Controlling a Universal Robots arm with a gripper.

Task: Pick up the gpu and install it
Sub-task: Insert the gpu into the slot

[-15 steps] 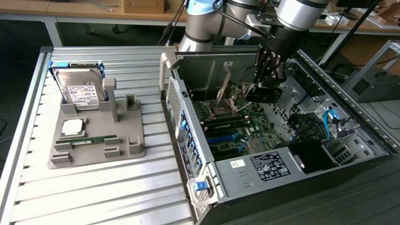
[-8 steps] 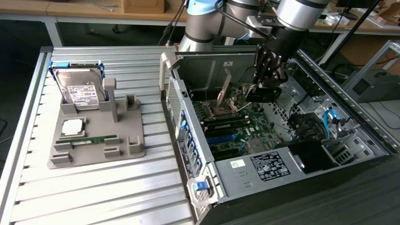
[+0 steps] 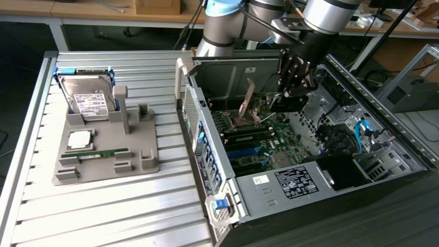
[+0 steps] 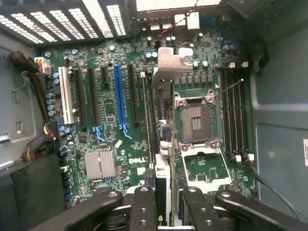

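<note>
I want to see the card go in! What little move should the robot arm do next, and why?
Probably ease the gpu straight down, slowly. The gripper holds it on edge above the motherboard. It looks roughly lined up over a long black slot but is not yet seated, so a small careful descent seems the safest step.

Ribbed aluminium tabletop [image 3: 103,206], wooden workbench [image 3: 75,7] behind, dark floor [image 3: 17,77]
</note>
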